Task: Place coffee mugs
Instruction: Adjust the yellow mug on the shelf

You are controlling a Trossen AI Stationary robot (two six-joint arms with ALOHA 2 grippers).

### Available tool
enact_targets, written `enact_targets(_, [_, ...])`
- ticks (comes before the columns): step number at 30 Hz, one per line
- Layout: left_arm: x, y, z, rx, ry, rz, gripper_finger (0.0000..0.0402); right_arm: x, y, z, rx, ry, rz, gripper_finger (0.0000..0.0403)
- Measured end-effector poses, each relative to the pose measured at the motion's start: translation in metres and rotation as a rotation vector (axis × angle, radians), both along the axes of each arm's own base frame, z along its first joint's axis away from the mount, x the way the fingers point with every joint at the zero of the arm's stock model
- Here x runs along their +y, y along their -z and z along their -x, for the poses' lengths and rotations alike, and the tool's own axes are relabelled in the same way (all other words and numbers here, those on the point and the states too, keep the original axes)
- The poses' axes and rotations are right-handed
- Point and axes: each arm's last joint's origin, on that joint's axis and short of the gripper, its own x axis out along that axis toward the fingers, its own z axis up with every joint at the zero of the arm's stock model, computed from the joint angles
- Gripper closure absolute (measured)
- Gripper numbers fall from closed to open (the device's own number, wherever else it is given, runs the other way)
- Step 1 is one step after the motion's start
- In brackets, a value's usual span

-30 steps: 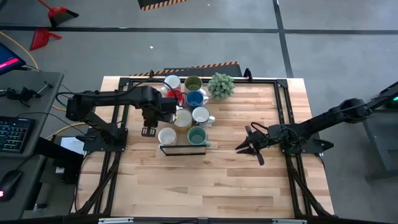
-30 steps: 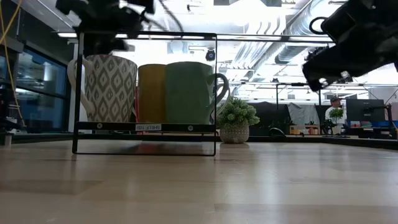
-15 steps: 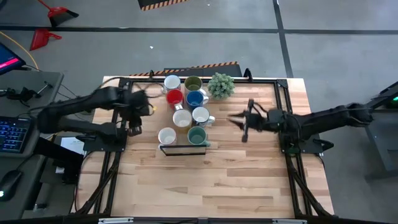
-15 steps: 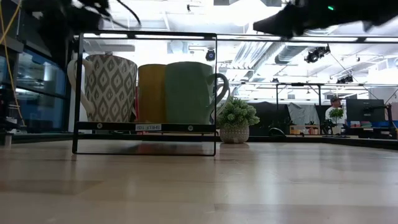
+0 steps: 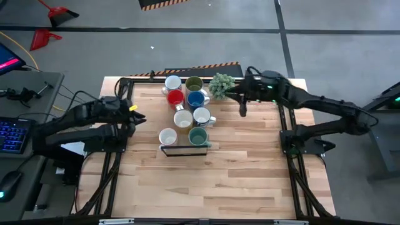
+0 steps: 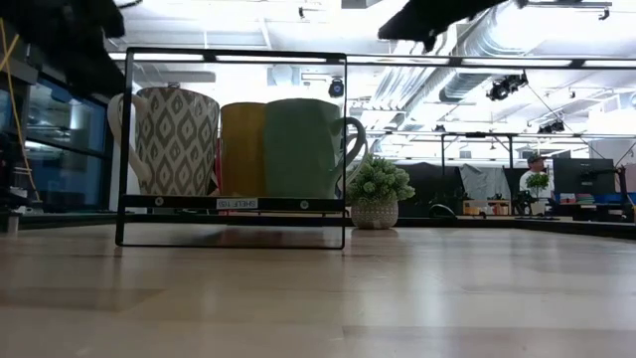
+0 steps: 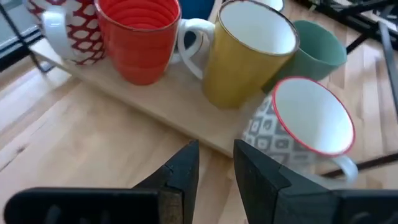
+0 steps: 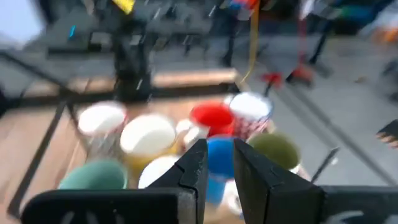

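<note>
Coffee mugs: 8 mugs grouped in 2 rows on a light wooden board at the far centre of the table [image 5: 250, 175], inside a thin black frame [image 6: 233, 149].
Red mug [image 5: 175, 99]: far part of the group, just beside the blue mug [image 5: 195, 99].
Olive green mug [image 5: 194, 84]: farthest row, beside a red-and-white patterned mug [image 5: 172, 82].
Yellow mug [image 7: 249, 53]: middle of the group, white inside, between the red mug and the teal mug [image 5: 198, 135].
Grey patterned mug [image 5: 167, 136]: near left corner of the group, red rim.
White mug [image 5: 201, 115]: right side, between blue and teal.
Potted plant [image 5: 222, 85]: just right of the far mugs.
Left gripper [image 5: 132, 115]: left of the mugs, well apart from them, holding nothing; fingers [image 7: 180, 177] parted by a narrow gap.
Right gripper [image 5: 242, 107]: above the far right of the table, beside the plant, holding nothing; fingers [image 8: 194, 168] parted by a narrow gap, pointed toward the mugs.
</note>
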Motion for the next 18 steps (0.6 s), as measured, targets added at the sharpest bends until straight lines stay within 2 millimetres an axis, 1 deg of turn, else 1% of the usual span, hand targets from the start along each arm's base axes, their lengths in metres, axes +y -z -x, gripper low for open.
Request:
enact_targets(3, [0.002, 0.003, -0.009, 0.012, 0.021, 0.022, 0.0318, -0.009, 0.011, -0.025, 0.147, -0.025, -0.001, 0.0345])
enact_targets(5, [0.004, 0.001, -0.015, 0.001, 0.032, 0.023, 0.032, -0.017, 0.023, -0.042, 0.236, -0.015, 0.013, 0.0345])
enact_targets(7, [0.006, 0.001, -0.021, 0.003, 0.037, 0.02, 0.0321, -0.026, 0.032, -0.055, 0.296, -0.013, 0.015, 0.0345])
enact_targets(8, [0.007, 0.0, -0.023, -0.007, 0.033, 0.009, 0.032, -0.03, 0.034, -0.062, 0.304, -0.023, 0.008, 0.0345])
enact_targets(12, [0.011, 0.0, -0.031, -0.01, -0.009, -0.023, 0.032, -0.043, 0.026, -0.08, 0.259, -0.129, -0.061, 0.0345])
enact_targets(18, [0.015, 0.001, -0.034, 0.019, -0.11, -0.081, 0.0323, -0.051, 0.013, -0.098, 0.3, -0.13, -0.097, 0.0345])
